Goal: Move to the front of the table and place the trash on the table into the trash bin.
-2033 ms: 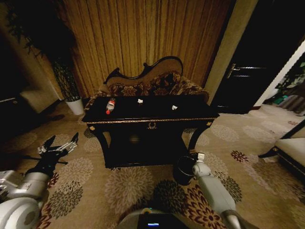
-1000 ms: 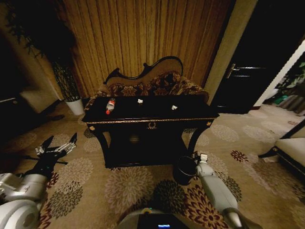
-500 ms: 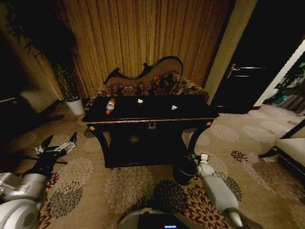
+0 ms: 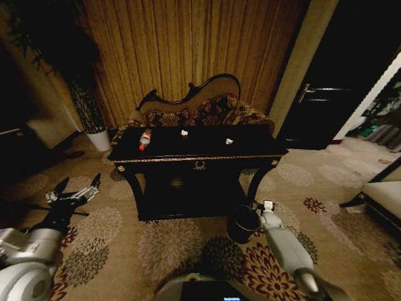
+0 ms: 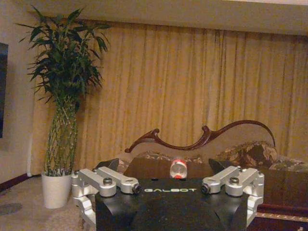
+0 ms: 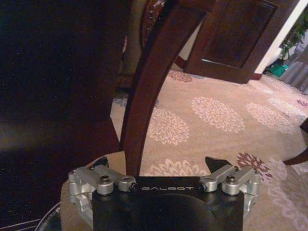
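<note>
The black table (image 4: 199, 160) with gold trim stands straight ahead. Lying on its top at the left is the clear bottle (image 4: 145, 138) with a red cap, also seen in the left wrist view as the bottle (image 5: 178, 169). Two white scraps (image 4: 184, 133) (image 4: 229, 141) rest farther right on the top. On the carpet by the table's front right leg stands the dark round trash bin (image 4: 242, 223). My right gripper (image 4: 260, 205) (image 6: 159, 162) hangs open just beside the bin's rim. My left gripper (image 4: 81, 185) (image 5: 163, 165) is open, raised above the table's height and left of the table.
A carved patterned sofa (image 4: 200, 111) sits behind the table against the curtain. A tall plant in a white pot (image 4: 98, 139) stands at the back left. The curved table leg (image 6: 154, 96) rises close before the right wrist. A dark door (image 4: 326, 100) is at the right.
My right gripper has shifted slightly to the right beside the bin. The left arm and the things on the table have stayed put.
</note>
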Robot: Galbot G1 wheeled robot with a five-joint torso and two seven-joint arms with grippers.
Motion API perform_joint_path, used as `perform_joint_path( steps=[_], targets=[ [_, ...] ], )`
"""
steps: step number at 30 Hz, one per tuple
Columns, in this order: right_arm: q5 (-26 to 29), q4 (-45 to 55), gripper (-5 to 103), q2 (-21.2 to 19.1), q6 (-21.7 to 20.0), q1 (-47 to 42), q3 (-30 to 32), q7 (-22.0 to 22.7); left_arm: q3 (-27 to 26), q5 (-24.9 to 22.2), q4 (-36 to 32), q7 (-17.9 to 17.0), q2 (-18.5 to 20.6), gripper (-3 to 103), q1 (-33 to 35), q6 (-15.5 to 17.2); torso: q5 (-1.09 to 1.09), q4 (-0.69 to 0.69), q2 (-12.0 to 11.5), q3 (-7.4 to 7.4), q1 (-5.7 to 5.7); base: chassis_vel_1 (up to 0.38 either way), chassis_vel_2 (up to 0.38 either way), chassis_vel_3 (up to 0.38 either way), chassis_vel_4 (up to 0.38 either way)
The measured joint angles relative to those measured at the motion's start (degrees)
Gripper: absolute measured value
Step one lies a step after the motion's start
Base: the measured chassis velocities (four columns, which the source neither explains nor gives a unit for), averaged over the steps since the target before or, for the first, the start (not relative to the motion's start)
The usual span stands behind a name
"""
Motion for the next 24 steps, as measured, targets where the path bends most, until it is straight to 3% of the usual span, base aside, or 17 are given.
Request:
perform_joint_path(
  steps=[5, 12, 15, 17, 24],
  targets=[
    [-0.18, -2.15, 100, 0.23, -0.45, 1.33, -1.04, -0.09, -0.06, 0.01, 0.0, 0.09, 0.08, 100, 0.01, -0.03, 0.01, 0.0, 0.0, 0.0, 0.0, 0.0, 0.0, 0.0, 0.0],
    [0.51, -4.47, 100, 0.35, -5.44, 2.79, -1.67, -0.06, -0.43, 0.08, 0.0, 0.05, 0.22, 100, -0.2, -0.17, 0.01, -0.01, 0.0, 0.0, 0.0, 0.0, 0.0, 0.0, 0.0],
    [2.67, -4.07, 100, 0.17, -7.9, 2.99, -1.68, 0.05, -0.72, 0.08, 0.0, 0.04, 0.04, 100, -0.1, -0.31, 0.0, -0.01, 0.0, 0.0, 0.0, 0.0, 0.0, 0.0, 0.0],
    [5.6, -2.48, 100, 0.04, -12.25, 3.12, -1.51, 0.41, -0.91, 0.11, 0.0, 0.04, -0.23, 100, 0.05, -0.39, 0.0, -0.01, 0.0, 0.0, 0.0, 0.0, 0.0, 0.0, 0.0],
    [12.23, 0.06, 100, 0.78, -17.28, 3.6, -1.24, 3.15, -0.87, 0.4, 0.0, 0.03, -0.39, 100, 0.06, -0.4, 0.0, -0.01, 0.0, 0.0, 0.0, 0.0, 0.0, 0.0, 0.0]
  ],
)
